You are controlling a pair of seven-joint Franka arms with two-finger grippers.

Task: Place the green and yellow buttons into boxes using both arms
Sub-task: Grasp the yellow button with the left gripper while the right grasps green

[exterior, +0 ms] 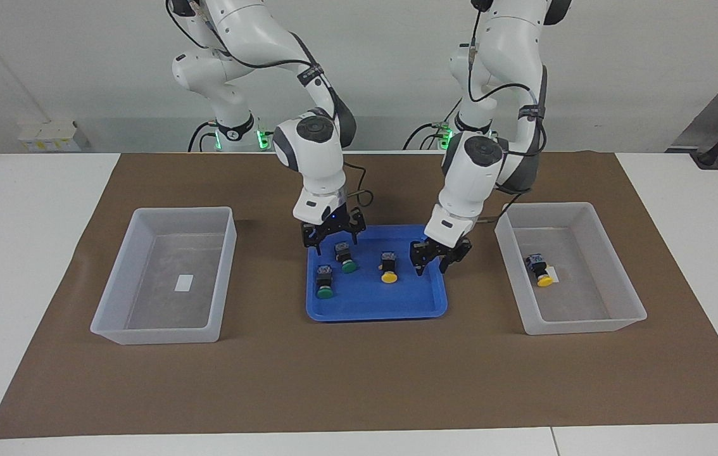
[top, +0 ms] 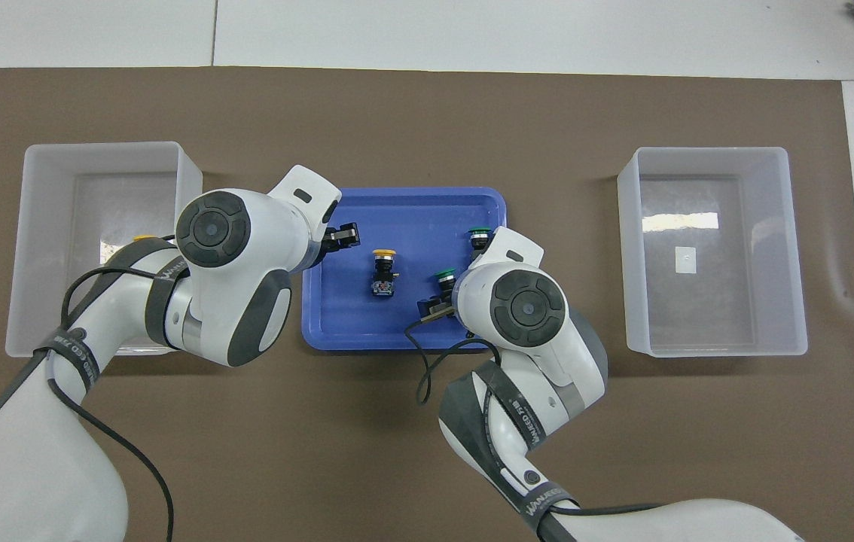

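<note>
Two green buttons (exterior: 324, 283) (exterior: 347, 258) and one yellow button (exterior: 388, 268) lie in the blue tray (exterior: 375, 313). A second yellow button (exterior: 542, 270) lies in the box (exterior: 587, 326) at the left arm's end. The box (exterior: 156, 329) at the right arm's end holds only its label. My right gripper (exterior: 335, 244) is open, low over the green button nearer the robots. My left gripper (exterior: 434, 266) is open and empty, low over the tray beside the yellow button. In the overhead view the tray's yellow button (top: 383, 263) and the green ones (top: 480, 237) (top: 446, 278) show.
The tray (top: 404, 194) sits mid-table between the two boxes (top: 96, 150) (top: 706, 154) on a brown mat (exterior: 359, 380). White table borders the mat. The arms' wrists hang over the tray's ends.
</note>
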